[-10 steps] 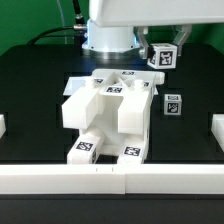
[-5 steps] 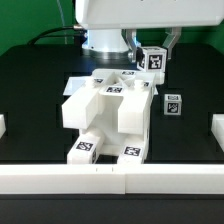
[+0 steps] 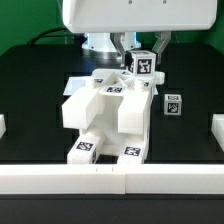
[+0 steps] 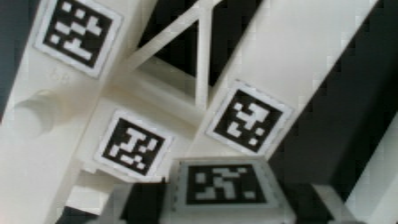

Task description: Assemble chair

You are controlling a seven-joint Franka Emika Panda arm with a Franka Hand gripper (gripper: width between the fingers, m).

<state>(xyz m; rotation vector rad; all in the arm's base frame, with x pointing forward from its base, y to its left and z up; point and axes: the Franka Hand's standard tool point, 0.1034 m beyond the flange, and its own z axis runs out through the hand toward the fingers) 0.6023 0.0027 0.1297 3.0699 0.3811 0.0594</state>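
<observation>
The chair's main body [image 3: 105, 115] is a matte white blocky assembly with several tags, standing in the middle of the black table. My gripper [image 3: 142, 62] is shut on a small white tagged cube [image 3: 143, 65] and holds it in the air just above the body's back right corner. In the wrist view the held cube [image 4: 222, 186] sits between the jaws, with the body's tagged top [image 4: 134, 145] below it. A second small tagged cube [image 3: 172, 101] rests on the table at the exterior view's right of the body.
A low white rail [image 3: 110, 181] runs along the table's front, with white blocks at the left [image 3: 2, 128] and right [image 3: 215, 130] edges. The robot base [image 3: 100, 42] stands behind. A flat white tagged sheet [image 3: 88, 82] lies behind the body.
My gripper has carried the small cube toward the exterior view's left and slightly down, from beside the body to above its back right corner. The other parts have not moved.
</observation>
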